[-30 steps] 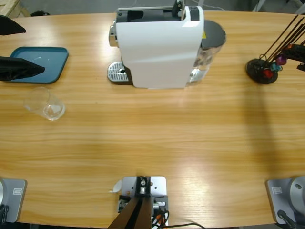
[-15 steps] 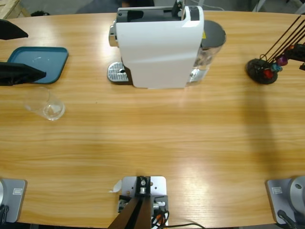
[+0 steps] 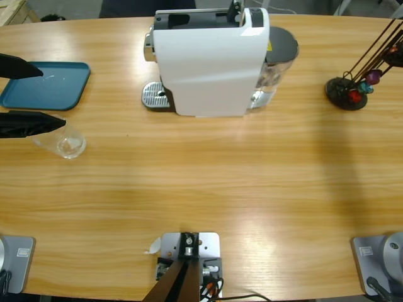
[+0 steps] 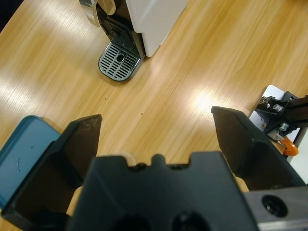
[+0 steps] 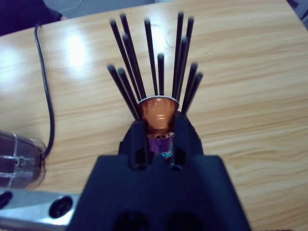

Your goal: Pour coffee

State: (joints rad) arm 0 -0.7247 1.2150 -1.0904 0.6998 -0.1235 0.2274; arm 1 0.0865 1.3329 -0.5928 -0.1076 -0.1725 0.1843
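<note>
My left gripper comes in from the table's left edge with its jaws wide open and nothing between them. Its nearer jaw lies over the rim of a clear empty-looking glass. The left wrist view looks past the open left gripper to the white coffee machine and its metal drip tray. In the right wrist view my right gripper is shut on a copper-orange capsule, with the capsule holder's black rods just behind. The coffee is out of view.
The coffee machine stands at the back middle, its drip tray on its left side. A teal tray lies at the back left. The capsule holder with coloured capsules stands at the right.
The left gripper's jaws have shifted toward the table's front, and the nearer jaw now overlaps the glass. The right gripper has risen slightly at the high view's right edge.
</note>
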